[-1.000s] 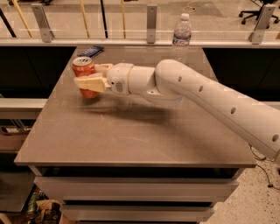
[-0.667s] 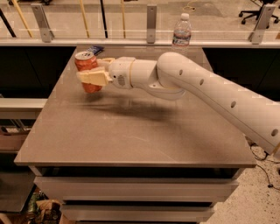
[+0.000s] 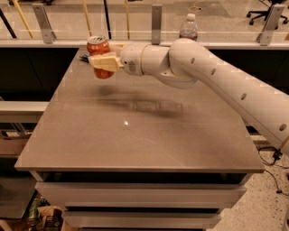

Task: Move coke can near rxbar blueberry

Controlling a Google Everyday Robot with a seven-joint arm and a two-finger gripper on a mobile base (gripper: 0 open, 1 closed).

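Note:
The coke can (image 3: 99,47), red-orange with a silver top, is held upright in the air above the table's far left part. My gripper (image 3: 104,62) is shut on the coke can, its pale fingers (image 3: 104,63) wrapped across the can's middle. The white arm reaches in from the right. The rxbar blueberry (image 3: 84,57) shows only as a dark blue sliver on the table just left of and behind the can; most of it is hidden by the can and the fingers.
The grey table (image 3: 135,135) stands on a drawer cabinet. A clear water bottle (image 3: 188,28) stands at the far edge behind the arm. A glass railing with metal posts runs behind the table. An office chair (image 3: 266,9) is at the far right.
The gripper has lifted the coke can off the table and carried it up, back and a little to the right, in front of the blue bar.

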